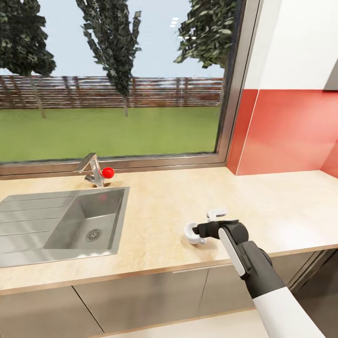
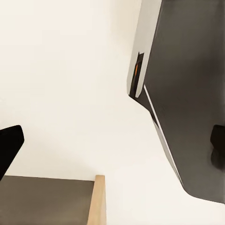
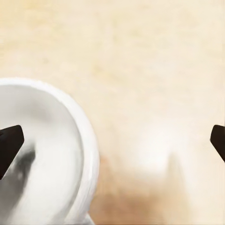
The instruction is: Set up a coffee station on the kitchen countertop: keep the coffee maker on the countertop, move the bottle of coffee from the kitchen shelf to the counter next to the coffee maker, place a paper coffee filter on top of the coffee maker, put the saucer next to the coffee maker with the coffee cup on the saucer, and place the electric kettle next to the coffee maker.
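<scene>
Resting on beige countertop, small white coffee cup, right claw beside it

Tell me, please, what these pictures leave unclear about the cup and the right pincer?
- Cup, head view: the right pincer covers its near side; any saucer beneath cannot be told.
- Cup, right wrist view: cut off by the edge, blurred.
- Right pincer: fingertips wide apart, contact with the cup unclear.

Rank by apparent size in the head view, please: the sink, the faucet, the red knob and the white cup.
1. Sink, clearly the largest.
2. Faucet.
3. White cup, partly hidden by the right gripper; it looks close to the faucet, so this order is unsure.
4. Red knob, the smallest.
</scene>
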